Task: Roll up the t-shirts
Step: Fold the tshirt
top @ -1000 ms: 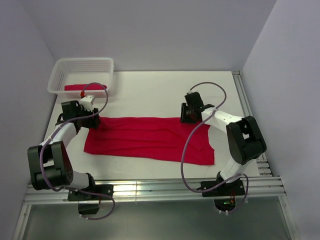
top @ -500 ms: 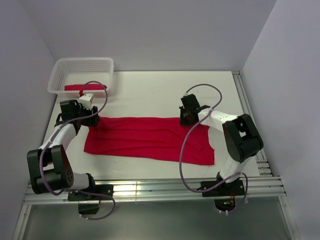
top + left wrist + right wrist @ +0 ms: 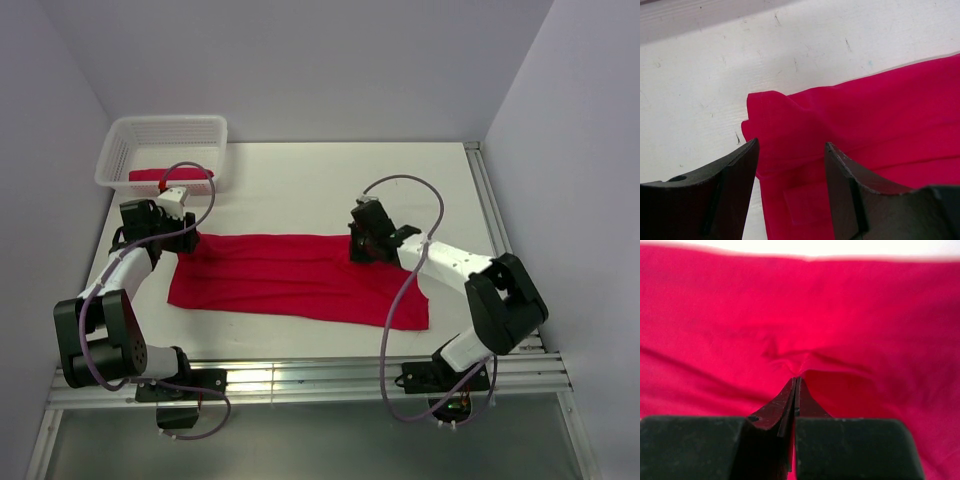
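Observation:
A red t-shirt (image 3: 290, 275), folded into a long strip, lies flat across the middle of the table. My left gripper (image 3: 186, 240) hovers open over its left end, and in the left wrist view the cloth's corner (image 3: 790, 120) lies between the spread fingers of that gripper (image 3: 790, 142). My right gripper (image 3: 358, 250) is at the strip's far edge, right of centre. In the right wrist view it (image 3: 796, 378) is shut on a small pinch of the t-shirt (image 3: 715, 315), with creases running to its tips. A second red t-shirt (image 3: 150, 175) lies in the basket.
The white lattice basket (image 3: 120, 150) stands at the back left corner, close behind my left arm. Aluminium rails run along the table's right edge (image 3: 490, 200) and front edge (image 3: 300, 375). Walls close in on the left, back and right.
My right gripper has closed on the cloth and shifted a little to the left, the arm stretching out. The left gripper has stayed open and has barely moved.

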`<move>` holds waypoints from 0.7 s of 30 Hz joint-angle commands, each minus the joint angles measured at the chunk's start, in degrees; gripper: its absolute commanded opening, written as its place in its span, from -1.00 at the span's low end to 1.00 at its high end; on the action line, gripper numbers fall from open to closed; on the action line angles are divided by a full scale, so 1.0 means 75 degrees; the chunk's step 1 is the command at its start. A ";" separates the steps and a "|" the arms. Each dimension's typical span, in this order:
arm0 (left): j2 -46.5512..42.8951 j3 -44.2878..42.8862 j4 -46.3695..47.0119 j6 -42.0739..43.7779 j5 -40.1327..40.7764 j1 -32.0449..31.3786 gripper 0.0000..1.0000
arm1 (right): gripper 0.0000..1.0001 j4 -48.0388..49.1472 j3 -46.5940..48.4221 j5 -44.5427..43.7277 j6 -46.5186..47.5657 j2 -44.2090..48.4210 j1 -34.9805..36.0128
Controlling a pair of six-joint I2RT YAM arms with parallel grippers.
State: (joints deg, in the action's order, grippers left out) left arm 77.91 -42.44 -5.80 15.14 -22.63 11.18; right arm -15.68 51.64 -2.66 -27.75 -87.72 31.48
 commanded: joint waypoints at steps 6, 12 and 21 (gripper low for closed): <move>-0.0064 -0.0060 0.0094 -0.0096 -0.0158 -0.0002 0.21 | -0.82 -0.0275 -0.0639 -0.0689 -0.1537 0.1007 0.1553; -0.0075 -0.0072 0.0047 -0.0096 -0.0217 -0.0002 0.22 | -0.33 -0.0510 -0.0674 -0.0665 -0.1890 0.1723 0.2176; -0.0110 -0.0084 -0.0011 -0.0085 -0.0263 -0.0002 0.22 | -0.19 -0.0804 -0.0498 -0.1380 -0.1598 0.2123 0.2084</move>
State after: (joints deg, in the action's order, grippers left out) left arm 77.91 -42.44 -5.89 15.14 -22.74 11.18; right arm -20.80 46.59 -9.69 -40.51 -71.33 47.68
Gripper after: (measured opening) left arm 0.607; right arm 0.416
